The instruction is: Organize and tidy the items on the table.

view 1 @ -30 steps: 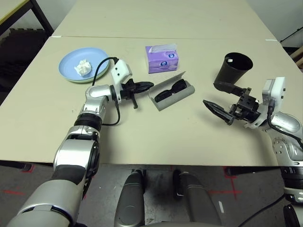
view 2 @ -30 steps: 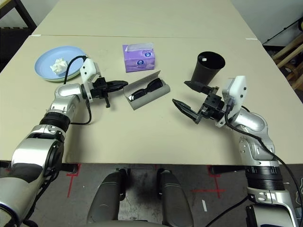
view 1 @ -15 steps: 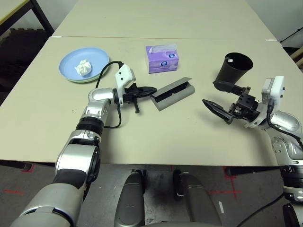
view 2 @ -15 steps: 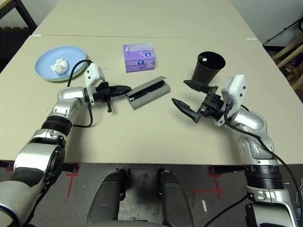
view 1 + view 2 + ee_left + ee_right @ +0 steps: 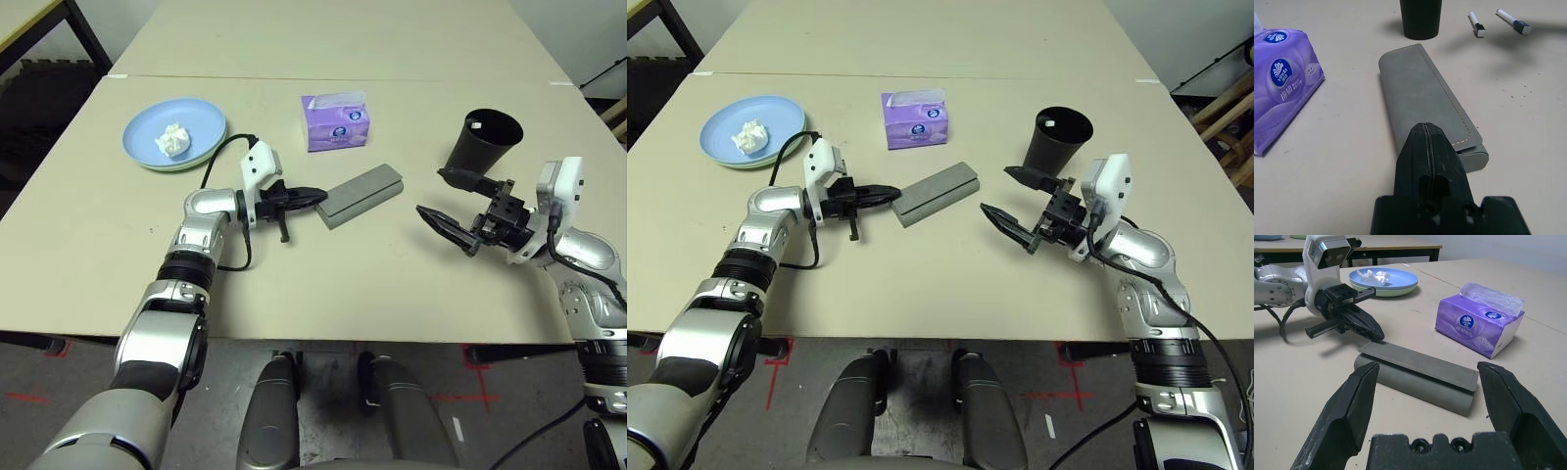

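Right gripper (image 5: 449, 201) hovers above the table (image 5: 323, 284) at the robot's right, fingers spread wide with nothing between them, pointed toward the glasses case (image 5: 361, 194).

Left gripper (image 5: 315, 195) — fingers pressed together, nothing held — points to the right with its tip at the near-left end of the case; from the left wrist view the tip sits over that end, though contact cannot be confirmed.

The case is grey, lid closed, lying flat and slanted near the middle of the table, between the two grippers.

Beyond the right gripper stands the black cup (image 5: 483, 142), upright, with something white showing inside its rim. Two white pens (image 5: 1478, 23) lie on the table to the right of the cup, seen from the left wrist.

Further back, behind the case, sits the purple tissue box (image 5: 337, 122). At the far left — the light blue plate (image 5: 174, 132) stacked on a pale green plate (image 5: 181, 164), with the crumpled white tissue (image 5: 171, 139) on top.
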Controlling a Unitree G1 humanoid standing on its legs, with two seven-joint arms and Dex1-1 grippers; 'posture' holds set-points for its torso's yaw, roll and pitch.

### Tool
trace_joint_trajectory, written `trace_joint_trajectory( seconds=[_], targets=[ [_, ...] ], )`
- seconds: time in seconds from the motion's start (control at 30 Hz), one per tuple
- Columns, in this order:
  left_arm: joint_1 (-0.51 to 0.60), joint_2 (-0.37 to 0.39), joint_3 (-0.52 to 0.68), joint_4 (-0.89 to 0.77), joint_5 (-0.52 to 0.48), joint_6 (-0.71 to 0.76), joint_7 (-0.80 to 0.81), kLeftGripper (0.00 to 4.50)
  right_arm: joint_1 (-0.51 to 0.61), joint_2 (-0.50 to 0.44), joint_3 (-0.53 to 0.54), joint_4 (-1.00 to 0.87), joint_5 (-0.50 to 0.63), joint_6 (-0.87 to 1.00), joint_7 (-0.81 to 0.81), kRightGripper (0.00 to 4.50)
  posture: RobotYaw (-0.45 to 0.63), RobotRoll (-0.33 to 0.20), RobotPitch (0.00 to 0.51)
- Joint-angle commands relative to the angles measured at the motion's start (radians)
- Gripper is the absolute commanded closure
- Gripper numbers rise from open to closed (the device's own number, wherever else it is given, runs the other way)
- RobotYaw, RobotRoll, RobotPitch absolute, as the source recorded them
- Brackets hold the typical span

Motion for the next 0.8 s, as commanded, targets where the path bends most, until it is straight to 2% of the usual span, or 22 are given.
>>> trace_joint_trajectory(
  seconds=[0.03,0.43,0.8],
  targets=[
    [0.014,-0.007,-0.016,-0.029,-0.014,0.019,-0.018,4.46,0.009,-0.001,0.01,0.01,-0.004,-0.013,0.007,0.0,0.09,0.0,0.202],
    [0.018,-0.034,-0.018,-0.116,-0.046,0.084,-0.026,4.46,0.011,-0.002,0.016,0.015,-0.002,-0.021,0.008,0.0,0.09,0.0,0.2],
    [0.049,0.002,-0.066,-0.097,0.012,0.089,0.004,4.46,0.011,-0.006,0.011,0.013,-0.001,-0.023,0.008,0.0,0.08,0.0,0.199]
  ],
)
